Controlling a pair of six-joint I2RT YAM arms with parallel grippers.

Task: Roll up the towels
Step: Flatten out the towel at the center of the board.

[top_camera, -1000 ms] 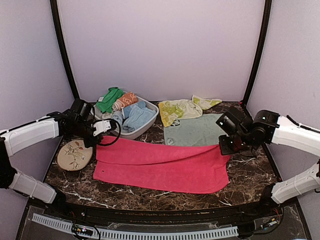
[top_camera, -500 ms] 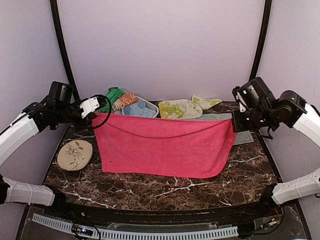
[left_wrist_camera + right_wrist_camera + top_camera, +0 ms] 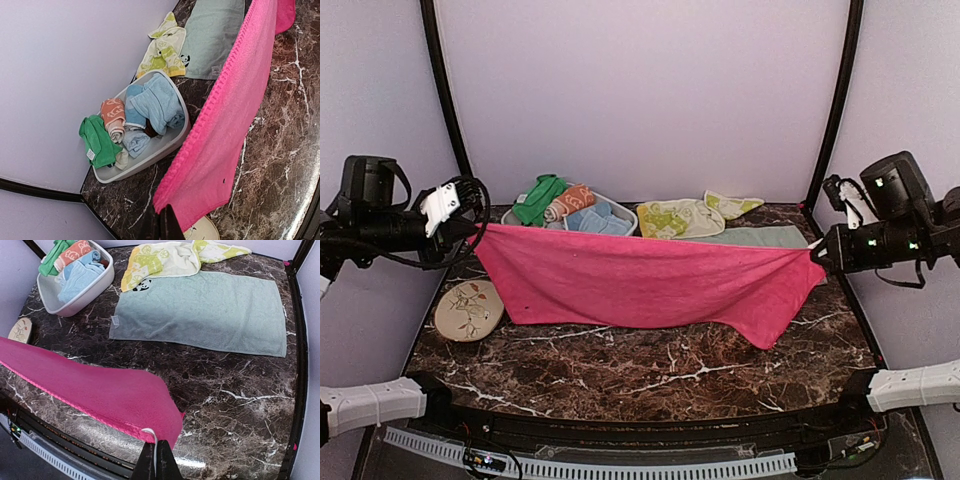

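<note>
Okay, both grippers were closed, two in all. The left gripper [image 3: 478, 226] pinched one upper corner of the pink towel [image 3: 640, 285], fingertips tight together on the cloth in the left wrist view [image 3: 165, 222]. The right gripper [image 3: 817, 255] pinched the opposite corner, and a white loop tag sat right at its tips in the right wrist view [image 3: 155, 460]. The towel was stretched between the two grippers and lifted, its top edge sagging slightly in the middle. Its lower edge hung towards the table [image 3: 650, 365]; contact there could not be told.

Counts:
- **Pink towel:** one, held at both ends.
- **Mint towel:** one mint towel [image 3: 200, 315], flat on the table beyond the right gripper, with a panda patch at its corner.
- **Yellow towel:** the yellow towel [image 3: 160, 260] lay crumpled just past the mint one, overlapping its far edge. A paler lime-patterned piece lay beside it, and whether that was the same towel or a second one could not be told.
- **Bin:** one bin [image 3: 167, 145], beyond the left gripper and behind the pink towel. It held one green cloth [image 3: 97, 142], one orange roll [image 3: 114, 117] and at least two blue cloths [image 3: 155, 102].
- **Dish:** one oval dish [image 3: 468, 308], below the left gripper, just beside the pink towel's hanging edge.
</note>
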